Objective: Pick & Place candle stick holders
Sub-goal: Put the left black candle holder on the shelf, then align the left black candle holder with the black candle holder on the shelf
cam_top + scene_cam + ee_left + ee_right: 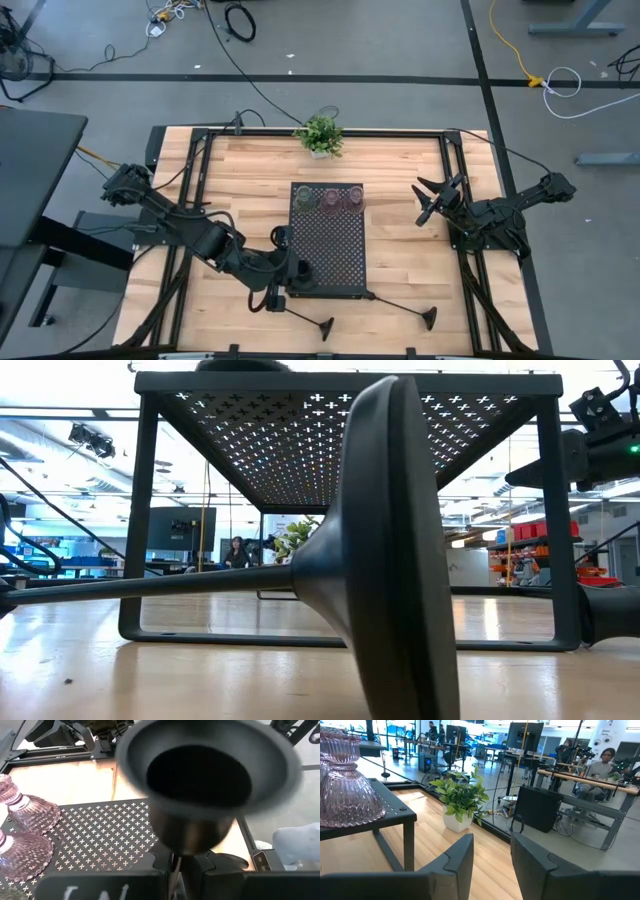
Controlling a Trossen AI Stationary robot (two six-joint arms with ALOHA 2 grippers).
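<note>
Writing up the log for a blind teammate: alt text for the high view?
From above: the left gripper holds a black holder over the near left corner of the black tray, which carries three glass cups along its far edge. Two long-stemmed holders lie on the table in front; the right gripper waits open at right.

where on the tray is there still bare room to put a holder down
The tray's middle and right side are bare, from the glass cups crowding its far edge to its near edge. The left gripper occupies its near-left corner with a black holder.
</note>
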